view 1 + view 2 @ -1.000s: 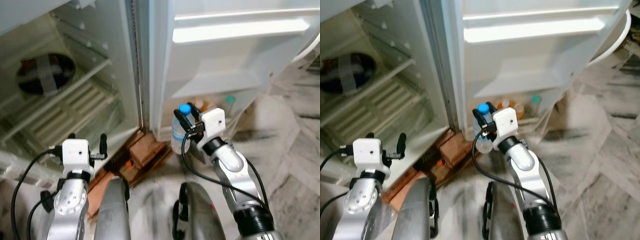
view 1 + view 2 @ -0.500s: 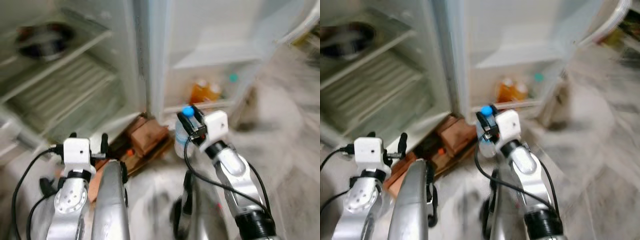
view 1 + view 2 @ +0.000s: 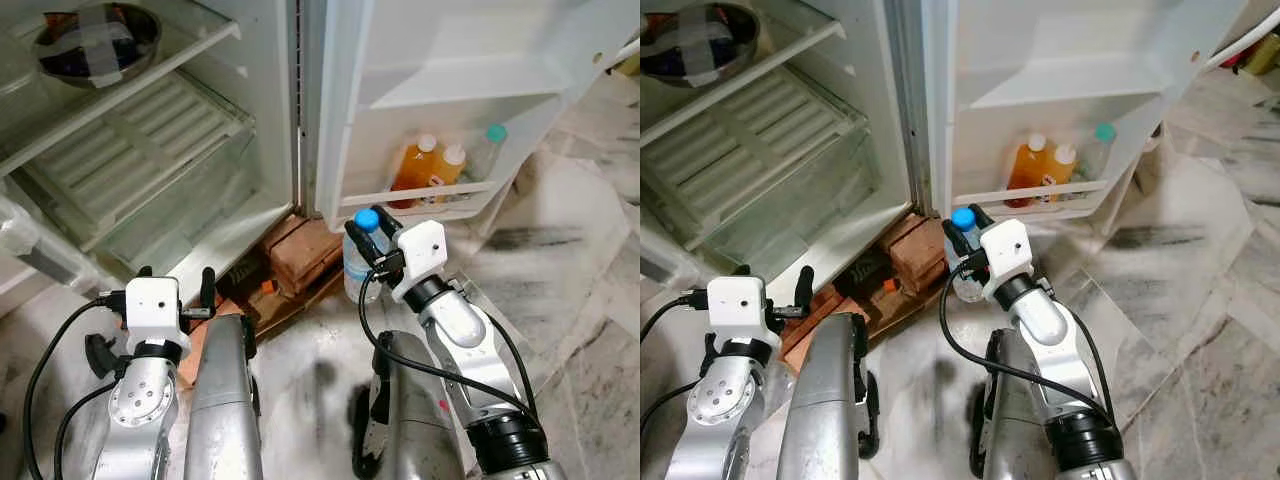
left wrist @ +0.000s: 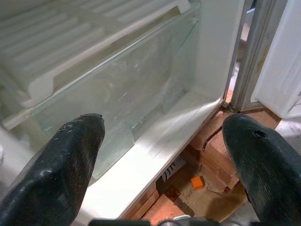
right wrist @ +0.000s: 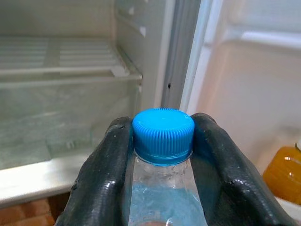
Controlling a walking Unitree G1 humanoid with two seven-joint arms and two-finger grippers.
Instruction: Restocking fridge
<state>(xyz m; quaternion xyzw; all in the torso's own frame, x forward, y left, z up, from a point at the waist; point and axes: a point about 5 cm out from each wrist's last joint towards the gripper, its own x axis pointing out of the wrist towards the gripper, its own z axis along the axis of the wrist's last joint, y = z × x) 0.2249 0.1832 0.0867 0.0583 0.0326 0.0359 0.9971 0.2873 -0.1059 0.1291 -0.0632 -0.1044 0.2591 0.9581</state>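
Observation:
My right gripper (image 3: 367, 232) is shut on a clear water bottle (image 3: 357, 270) with a blue cap (image 5: 163, 135), held upright by its neck just before the open fridge door. The door's lowest shelf (image 3: 418, 192) holds two orange juice bottles (image 3: 414, 172) and a clear bottle with a teal cap (image 3: 487, 152). My left gripper (image 3: 175, 284) stands open and empty low at the left, its fingers (image 4: 75, 155) facing the fridge's bottom glass drawer (image 4: 122, 103).
The fridge interior (image 3: 150, 130) has white ribbed shelves and a dark foil-taped bowl (image 3: 95, 35) on an upper shelf. Bricks and cardboard (image 3: 295, 255) prop the fridge base. Marble floor (image 3: 580, 280) spreads to the right.
The camera has tilted down and steadied, so the door's bottom shelf and its bottles now show fully. The right gripper still holds the bottle but lower than before.

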